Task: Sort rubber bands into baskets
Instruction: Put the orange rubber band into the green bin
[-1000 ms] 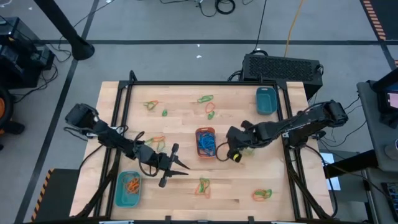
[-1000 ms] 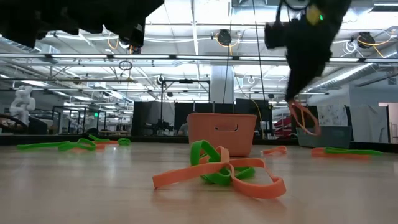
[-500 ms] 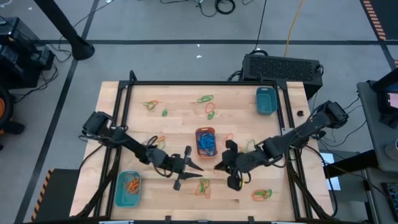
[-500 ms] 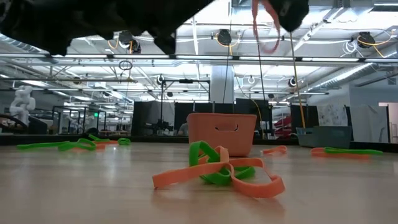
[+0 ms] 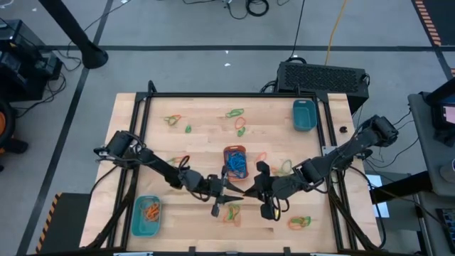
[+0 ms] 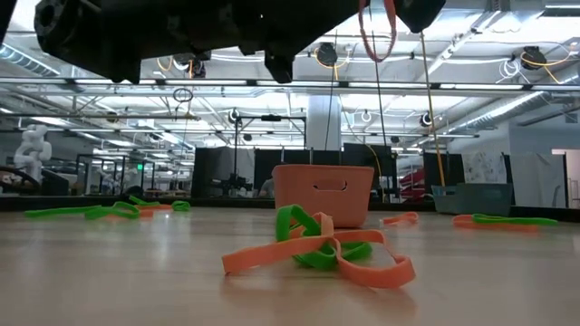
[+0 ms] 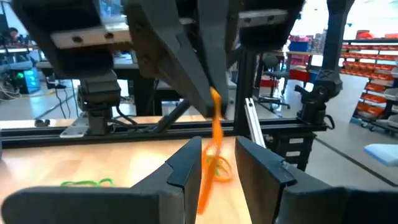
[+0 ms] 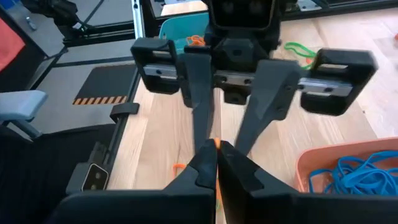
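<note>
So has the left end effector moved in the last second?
Yes. In the high view the left end effector has travelled right, from near the teal basket to just below the orange basket, meeting the right end effector.

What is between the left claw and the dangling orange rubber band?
Nothing visible. The left gripper has its open fingers either side of the orange rubber band, which hangs from the shut right gripper.

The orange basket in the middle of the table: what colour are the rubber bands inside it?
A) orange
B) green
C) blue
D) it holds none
C: in the high view the orange basket holds a tangle of blue rubber bands, and the right wrist view shows the same blue loops inside its rim.
</note>
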